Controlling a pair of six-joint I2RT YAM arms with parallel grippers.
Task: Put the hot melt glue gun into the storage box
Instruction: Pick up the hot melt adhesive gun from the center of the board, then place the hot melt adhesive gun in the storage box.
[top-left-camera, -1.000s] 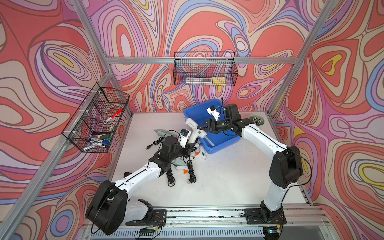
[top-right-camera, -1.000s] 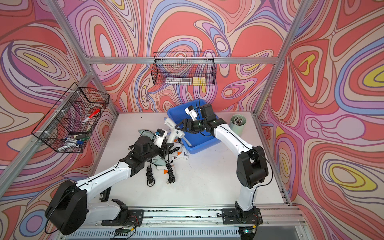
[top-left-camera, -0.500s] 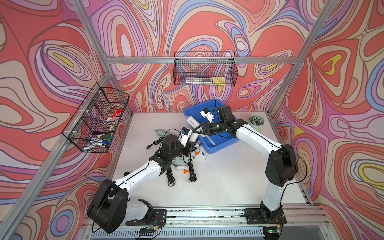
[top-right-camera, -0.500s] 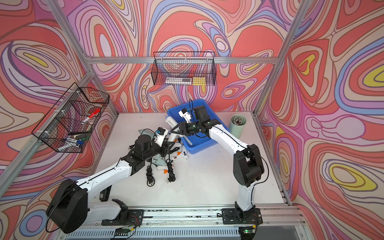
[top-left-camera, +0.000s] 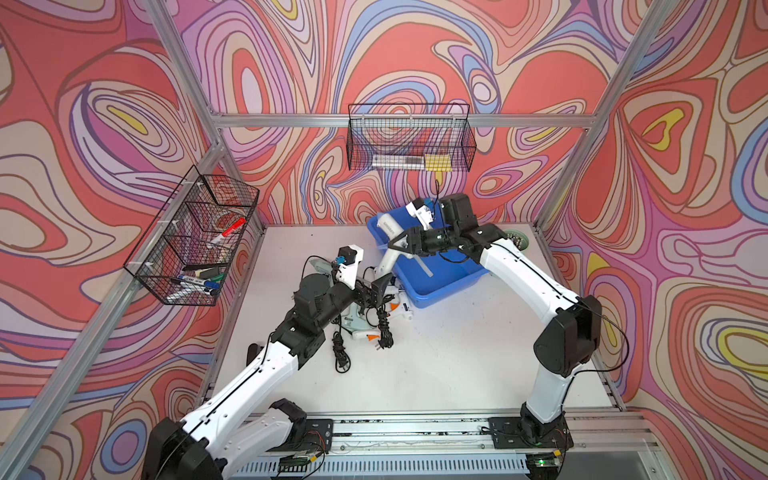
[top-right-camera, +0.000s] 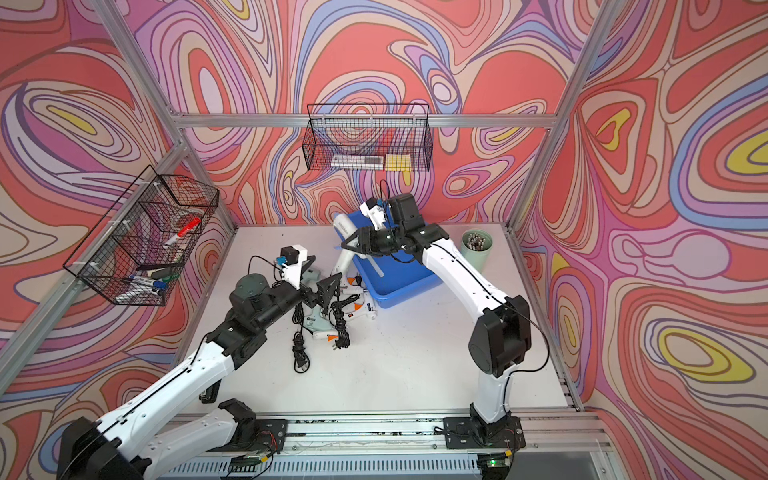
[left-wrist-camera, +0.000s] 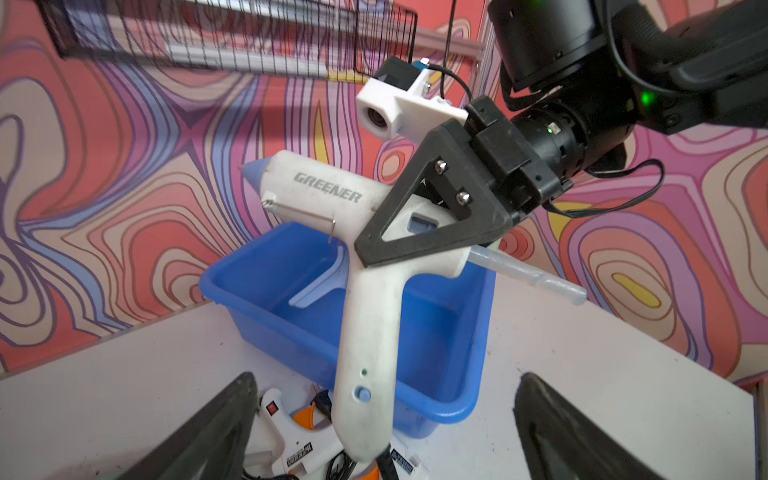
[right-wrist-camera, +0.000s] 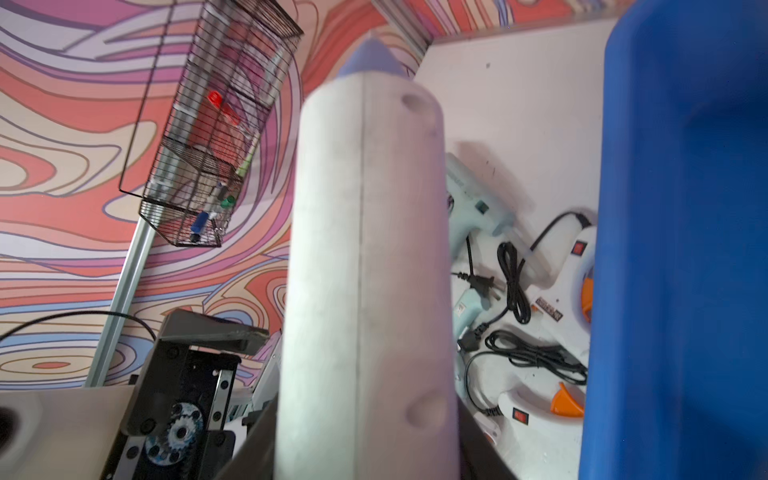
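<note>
The white worktop (top-left-camera: 436, 374) is our clock face, with the robot's base rail at 6. The blue storage box (top-left-camera: 451, 286) sits up at about 12 to 1 o'clock. A heap of spare glue guns (top-left-camera: 365, 332) and bundled cords (top-left-camera: 384, 328) lies just off its 8 o'clock corner.

The right gripper (top-left-camera: 397, 245) is clamped on the rear body of the hot melt glue gun (left-wrist-camera: 370, 324). It holds the gun in the air at the box's 9 o'clock rim, nozzle up and handle hanging down. The handle looks to be outside the wall, not over the floor of the box.

The left gripper (top-left-camera: 372, 293) is below, jaws wide apart and gripping nothing. The foot of the handle sits between them untouched.

Here's the danger: the gun's black cord (left-wrist-camera: 384, 461) trails down into that heap. Carry the gun inward and the cord could catch on the open left gripper or drag a spare along. A low handle could clip the rim. The glue stick (left-wrist-camera: 528, 278) juts from the back and may knock the far wall. The grip is high, so the gun could swing.
</note>
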